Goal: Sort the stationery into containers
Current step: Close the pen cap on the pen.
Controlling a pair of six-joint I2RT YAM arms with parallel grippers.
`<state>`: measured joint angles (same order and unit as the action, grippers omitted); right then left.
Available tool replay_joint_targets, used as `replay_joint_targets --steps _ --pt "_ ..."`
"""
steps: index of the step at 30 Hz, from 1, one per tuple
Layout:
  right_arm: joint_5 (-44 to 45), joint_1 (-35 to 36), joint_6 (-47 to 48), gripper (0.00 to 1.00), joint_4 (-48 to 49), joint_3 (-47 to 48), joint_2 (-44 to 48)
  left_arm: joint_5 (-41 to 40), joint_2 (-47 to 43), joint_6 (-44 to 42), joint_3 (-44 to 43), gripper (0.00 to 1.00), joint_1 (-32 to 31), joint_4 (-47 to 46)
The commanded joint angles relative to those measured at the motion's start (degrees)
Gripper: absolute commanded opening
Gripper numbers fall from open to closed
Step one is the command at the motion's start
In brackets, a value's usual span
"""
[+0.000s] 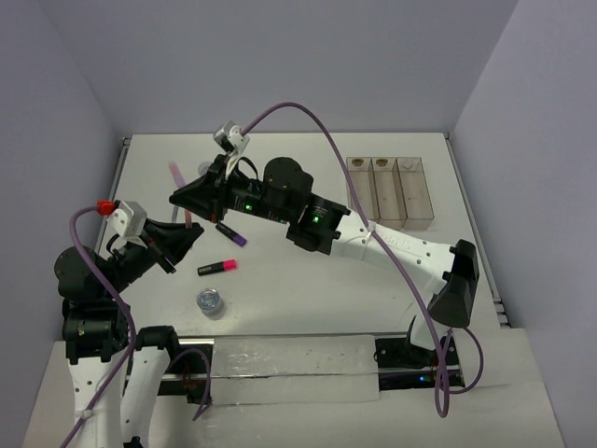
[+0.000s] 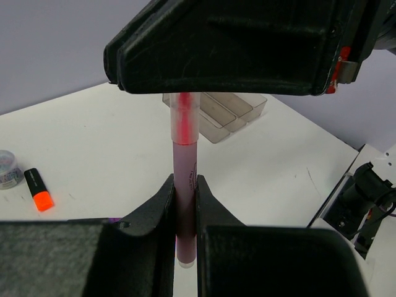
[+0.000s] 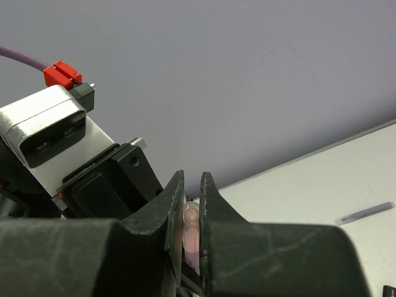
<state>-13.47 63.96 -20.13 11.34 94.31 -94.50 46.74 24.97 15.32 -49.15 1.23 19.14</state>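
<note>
**A:** Where was the pink stick?

**B:** It was off the worktop, over its left part, caught between the two arms. The left gripper pinched its lower barrel, with both fingers pressed against its sides. The right gripper clamped the other end, and the stick's rounded pale tip showed in the narrow slit between those fingers.

**A:** How did it look?

**B:** It was a slim tube of translucent pale pink. A brighter red-pink core showed in its upper stretch, under a clearer section near the top. A line of small dark print ran down the barrel, too fine to read.

**A:** And the bins?

**B:** There were three clear narrow ones joined in a row near the far right corner, well apart from both grippers. What lay inside them could not be told.

**A:** What lay on the surface?

**B:** A purple-ended highlighter lay just beside the right arm. A pink-ended highlighter lay nearer the near edge. A round pot stood close to that edge. Another thin pale stick lay flat toward the far left corner.
</note>
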Motion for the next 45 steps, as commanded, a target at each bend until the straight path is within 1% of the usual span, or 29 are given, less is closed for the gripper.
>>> replay_joint_targets --steps 1,4,8,13,25,29,33,35,36,37,38,40,43,45 --pt "-1.91 0.72 -0.94 0.00 2.22 -2.83 1.46 -1.64 0.01 2.84 -0.59 0.00 0.35 -4.46" --pt "-1.20 1.54 -0.34 0.00 4.24 -6.33 2.36 -2.40 0.23 3.55 -1.53 0.00 0.53 -5.19" --pt "3.27 4.66 3.10 0.00 5.52 -11.29 2.70 -0.78 0.16 4.39 -3.24 0.00 0.81 -8.18" --pt "2.40 5.57 1.75 0.00 7.90 -15.03 2.48 -1.67 0.61 1.18 -5.96 0.00 1.32 -8.85" --pt "4.26 8.13 0.32 0.00 9.05 -19.63 0.69 -2.03 0.87 -0.59 -7.13 0.00 1.90 -9.21" --pt "4.63 8.63 0.29 0.00 9.30 -20.34 0.23 -2.02 0.87 -0.26 -6.75 0.00 2.02 -9.74" --pt "3.24 8.55 0.77 0.01 9.15 -19.02 0.26 -0.99 0.87 -0.96 -6.35 0.00 2.03 -7.81" --pt "2.84 8.50 0.42 0.09 8.57 -17.45 0.11 -0.56 0.91 -0.57 -5.10 0.00 2.10 -6.89" --pt "2.58 8.38 -0.22 0.17 8.44 -16.42 0.10 -0.43 1.04 -0.31 -4.59 0.00 2.10 -6.18" --pt "2.49 8.37 -0.67 0.18 8.35 -15.70 0.02 -0.42 1.04 -0.38 -4.55 0.00 2.10 -6.14" --pt "2.31 8.20 -1.19 0.25 8.43 -14.99 0.02 -0.42 1.21 -0.63 -4.22 0.00 2.10 -5.15" --pt "1.84 7.75 -2.11 0.35 7.58 -12.38 -0.45 -0.93 1.59 -1.39 -4.77 0.00 2.02 -3.28" --pt "1.18 7.74 -2.11 0.47 6.10 -9.25 -1.31 -1.13 1.72 -2.08 -5.73 0.00 2.03 -2.55" --pt "1.74 7.59 -2.27 0.49 5.22 -8.23 -1.63 -0.88 1.65 -2.55 -6.37 0.00 2.10 -2.62"
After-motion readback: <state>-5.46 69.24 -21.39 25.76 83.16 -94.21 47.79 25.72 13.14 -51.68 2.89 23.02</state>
